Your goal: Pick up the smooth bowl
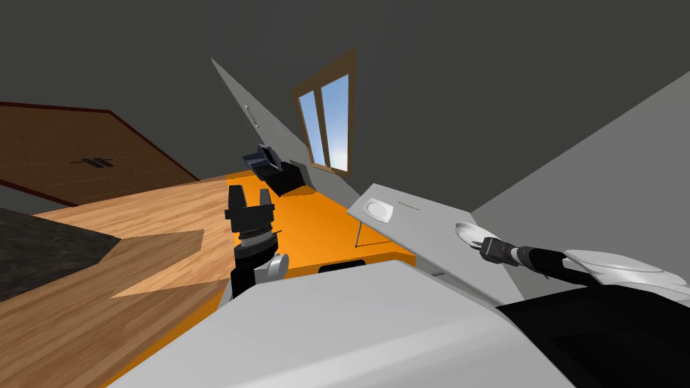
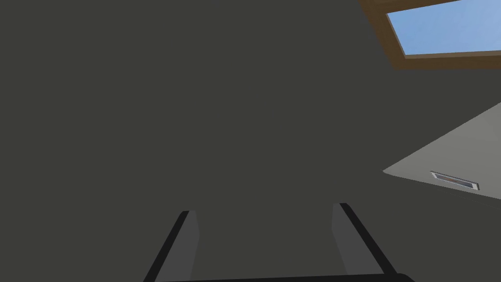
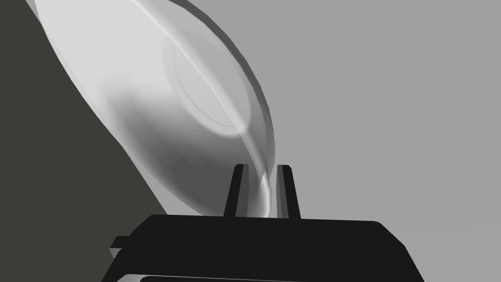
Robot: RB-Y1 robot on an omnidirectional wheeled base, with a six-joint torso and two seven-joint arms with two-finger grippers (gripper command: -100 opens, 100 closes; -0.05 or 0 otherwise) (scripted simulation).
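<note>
Right jaws clenched on the rim of the smooth bowl, one blade each side; I judged a rim pinch suited its thin wall. Bowl lay at one end of the grey surface. Left jaws released, held well off that surface for clearance

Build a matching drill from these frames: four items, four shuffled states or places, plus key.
Items:
1. right gripper
2. left gripper
3. bowl
4. small white dish

States:
a. open, holding nothing
b. lies on the grey surface, apart from both arms
c. shut on a thin rim
d. white, held by its edge

Pairs: 1-c, 2-a, 3-d, 4-b
</note>
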